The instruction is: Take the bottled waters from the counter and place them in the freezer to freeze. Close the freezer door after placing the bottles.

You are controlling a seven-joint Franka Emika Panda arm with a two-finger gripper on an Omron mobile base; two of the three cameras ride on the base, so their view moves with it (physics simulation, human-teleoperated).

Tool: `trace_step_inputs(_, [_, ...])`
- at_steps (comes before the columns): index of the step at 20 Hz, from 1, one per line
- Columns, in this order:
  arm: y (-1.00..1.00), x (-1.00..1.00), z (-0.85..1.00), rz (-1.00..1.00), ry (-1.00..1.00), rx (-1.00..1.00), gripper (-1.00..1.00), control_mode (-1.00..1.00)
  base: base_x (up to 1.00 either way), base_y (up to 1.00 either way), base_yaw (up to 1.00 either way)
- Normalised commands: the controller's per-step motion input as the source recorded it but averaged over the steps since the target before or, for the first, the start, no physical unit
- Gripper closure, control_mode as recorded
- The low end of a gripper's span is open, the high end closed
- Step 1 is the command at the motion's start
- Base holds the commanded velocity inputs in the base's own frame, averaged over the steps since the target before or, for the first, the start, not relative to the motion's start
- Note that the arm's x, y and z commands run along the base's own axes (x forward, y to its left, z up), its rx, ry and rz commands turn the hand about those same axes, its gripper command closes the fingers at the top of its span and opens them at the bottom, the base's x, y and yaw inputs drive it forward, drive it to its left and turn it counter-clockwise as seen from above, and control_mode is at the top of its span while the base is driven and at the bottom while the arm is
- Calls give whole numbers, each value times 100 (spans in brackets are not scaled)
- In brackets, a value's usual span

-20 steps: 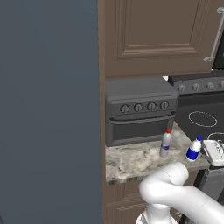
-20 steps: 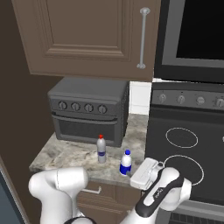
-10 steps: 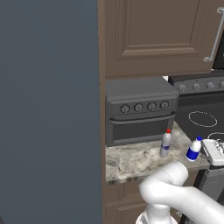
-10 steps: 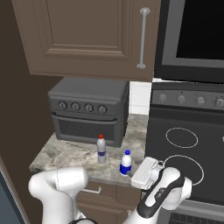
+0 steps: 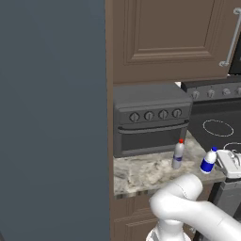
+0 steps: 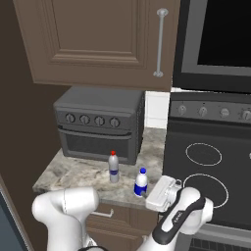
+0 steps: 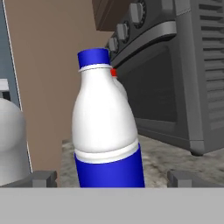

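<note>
Nothing much has moved in the last second — the bottles stand where they stood, and my hand has only eased a touch nearer the blue-capped one. At far left, the freezer door (image 5: 52, 117) is a flat slate panel beside the brown cupboard (image 5: 169, 37). Next comes the toaster oven (image 5: 149, 124) at the back of the counter (image 5: 141, 172). In front of it the red-capped bottle (image 5: 178, 154) stands upright; the blue-capped bottle (image 5: 208, 160) stands upright to its right, near the counter's front edge beside the stove (image 6: 206, 162). My gripper (image 7: 109, 178) is level with that bottle — jaws spread as wide as they go, one tip on each side of it, holding nothing.
</note>
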Motion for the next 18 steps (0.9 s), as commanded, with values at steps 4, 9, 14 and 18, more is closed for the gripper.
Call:
trace_step_inputs(4, [8,0,0,0,0,0,-100,-100,0,0,0])
trace_step_inputs(9, [10,3,0,0,0,0,-100,-100,0,0,0])
trace_step_inputs(14, [7,2,0,0,0,0,-100,-100,0,0,0])
trace_step_inputs(18, [1,0,0,0,0,0,-100,-100,0,0,0])
